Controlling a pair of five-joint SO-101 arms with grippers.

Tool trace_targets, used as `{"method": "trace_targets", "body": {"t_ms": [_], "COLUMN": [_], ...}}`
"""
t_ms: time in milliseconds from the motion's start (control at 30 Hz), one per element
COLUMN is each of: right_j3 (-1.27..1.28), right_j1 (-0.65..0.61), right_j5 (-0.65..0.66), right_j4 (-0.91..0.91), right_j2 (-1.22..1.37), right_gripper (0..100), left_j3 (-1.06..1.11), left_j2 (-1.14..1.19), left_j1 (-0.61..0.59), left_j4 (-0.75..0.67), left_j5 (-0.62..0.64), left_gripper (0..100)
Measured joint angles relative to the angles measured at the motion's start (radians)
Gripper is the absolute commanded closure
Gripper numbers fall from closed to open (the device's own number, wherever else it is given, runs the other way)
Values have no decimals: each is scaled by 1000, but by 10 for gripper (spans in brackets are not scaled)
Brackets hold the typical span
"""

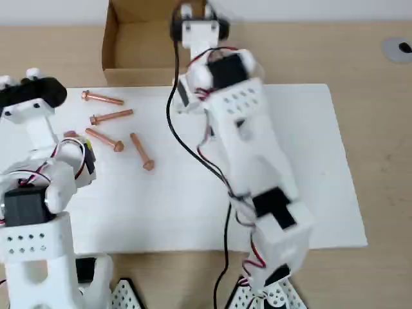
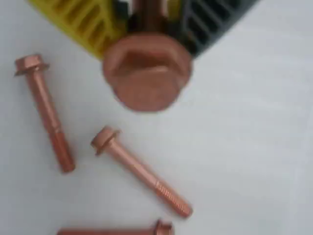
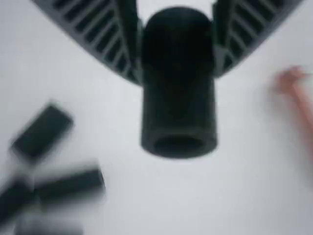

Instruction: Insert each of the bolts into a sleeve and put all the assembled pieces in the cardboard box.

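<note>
My left gripper is shut on a copper bolt, whose hex head faces the camera between the yellow and black fingers. Three loose bolts lie on the white mat below it. In the high view several bolts lie scattered on the mat's left part, just right of the left gripper. My right gripper is shut on a black sleeve, with the sleeve's open end pointing away from the fingers. Loose black sleeves lie on the mat beyond it. The cardboard box stands at the back.
The white mat covers the middle of the wooden table. The right arm stretches across the mat toward the box and hides what lies under it. A bolt shows near the held sleeve.
</note>
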Motion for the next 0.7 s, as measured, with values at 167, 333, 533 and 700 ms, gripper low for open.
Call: {"method": "trace_targets", "body": {"t_ms": [167, 333, 533, 700], "right_j3": [-38, 233, 540, 717], "right_j1": [0, 0, 0, 0], "right_j5": [158, 226, 239, 239], "right_j4": [3, 3, -18, -81], "right_j2": [-133, -169, -196, -203], "right_gripper": [989, 989, 989, 989], "left_j3": [-18, -18, -18, -18], "left_j2": [0, 0, 0, 0], "left_j1": [0, 0, 0, 0], "left_j4": [0, 0, 0, 0], "left_j5": [0, 0, 0, 0], "left_gripper": [995, 995, 995, 995]}}
